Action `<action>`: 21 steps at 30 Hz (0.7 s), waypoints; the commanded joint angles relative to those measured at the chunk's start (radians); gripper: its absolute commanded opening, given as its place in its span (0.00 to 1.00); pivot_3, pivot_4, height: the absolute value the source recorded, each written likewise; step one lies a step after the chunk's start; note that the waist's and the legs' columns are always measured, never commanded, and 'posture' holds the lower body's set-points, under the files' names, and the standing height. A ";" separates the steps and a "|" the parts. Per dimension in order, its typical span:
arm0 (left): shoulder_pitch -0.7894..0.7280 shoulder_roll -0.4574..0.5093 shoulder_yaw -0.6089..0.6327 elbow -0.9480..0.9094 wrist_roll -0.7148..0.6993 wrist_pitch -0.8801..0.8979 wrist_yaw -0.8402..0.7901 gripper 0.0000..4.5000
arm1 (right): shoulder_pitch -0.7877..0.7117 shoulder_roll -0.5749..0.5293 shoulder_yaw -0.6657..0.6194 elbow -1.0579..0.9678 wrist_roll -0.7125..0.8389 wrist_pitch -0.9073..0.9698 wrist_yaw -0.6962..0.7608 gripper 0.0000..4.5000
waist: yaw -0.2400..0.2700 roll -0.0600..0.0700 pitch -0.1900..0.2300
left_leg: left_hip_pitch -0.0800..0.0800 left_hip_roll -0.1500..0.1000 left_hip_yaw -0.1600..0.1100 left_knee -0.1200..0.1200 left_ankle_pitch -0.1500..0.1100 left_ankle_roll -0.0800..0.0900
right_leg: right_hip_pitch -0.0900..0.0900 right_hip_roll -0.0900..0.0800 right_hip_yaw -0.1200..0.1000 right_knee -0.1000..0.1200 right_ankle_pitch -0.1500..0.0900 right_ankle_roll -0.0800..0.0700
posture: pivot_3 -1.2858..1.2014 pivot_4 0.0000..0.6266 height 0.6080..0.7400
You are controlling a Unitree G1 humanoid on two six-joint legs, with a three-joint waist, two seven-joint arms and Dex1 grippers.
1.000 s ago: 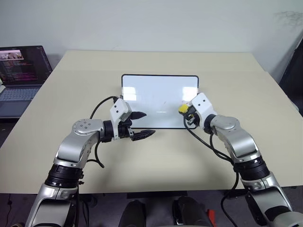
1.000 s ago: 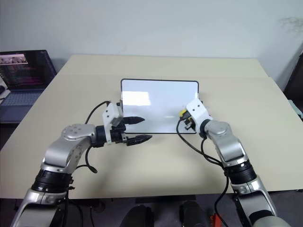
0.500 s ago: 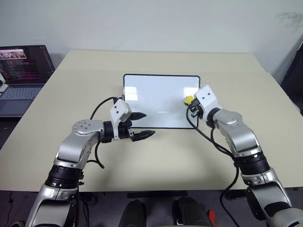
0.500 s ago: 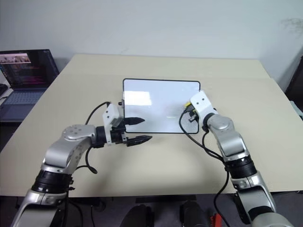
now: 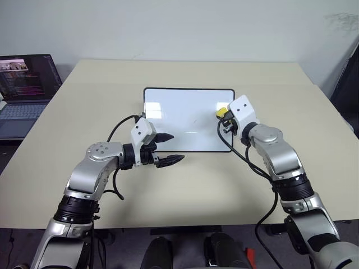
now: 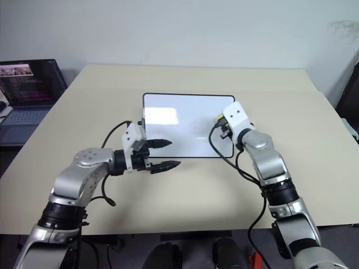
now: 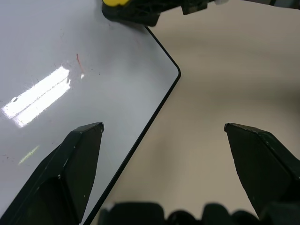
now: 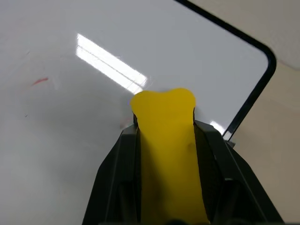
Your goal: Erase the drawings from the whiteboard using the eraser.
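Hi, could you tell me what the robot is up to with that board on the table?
It is wiping a whiteboard that lies flat on the beige table. The right gripper is shut on a yellow eraser, held over the board's right side near the far corner. The board looks almost clean; a faint red trace remains. The left gripper, jaws open, hovers over the board's near left edge, holding nothing. A laptop sits at far left.

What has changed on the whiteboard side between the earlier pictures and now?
The right gripper, jaws shut on the yellow eraser, moved from the near right part of the whiteboard toward its far right corner. Nothing was taken or released. The left gripper stayed open at the board's near edge, and a faint red trace remains on the board.
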 commanded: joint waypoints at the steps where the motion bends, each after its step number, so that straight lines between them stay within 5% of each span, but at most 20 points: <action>1: 0.000 0.005 0.015 -0.043 -0.010 -0.002 0.004 1.00 | 0.033 -0.010 0.045 -0.011 -0.003 0.046 0.056 0.27 | -0.001 0.000 0.000 | 0.000 0.000 0.000 0.000 0.000 0.000 | 0.000 0.000 0.000 0.000 0.000 0.000 | 0.52 0.24 1.00; 6: 0.014 0.023 0.032 -0.034 -0.008 -0.001 0.005 1.00 | 0.084 -0.028 0.111 -0.075 -0.006 0.095 0.134 0.27 | -0.002 0.000 0.000 | 0.001 0.001 0.000 0.000 0.000 0.000 | 0.000 0.000 0.000 0.000 0.000 0.000 | 0.52 0.24 1.00; 13: 0.012 0.054 0.051 -0.004 0.000 -0.013 0.006 1.00 | 0.003 0.008 0.002 0.032 -0.055 -0.032 -0.048 0.27 | 0.001 0.000 0.000 | 0.002 0.001 -0.001 0.000 0.001 0.001 | 0.001 0.000 0.000 0.001 0.000 0.000 | 0.52 0.24 1.00; 21: 0.004 0.089 0.060 0.053 0.031 -0.030 0.009 1.00 | -0.004 0.075 0.107 0.010 -0.047 -0.020 0.052 0.27 | -0.008 0.001 0.000 | -0.001 0.002 0.000 -0.001 0.000 0.001 | -0.002 -0.001 0.000 0.000 -0.001 -0.001 | 0.52 0.24 1.00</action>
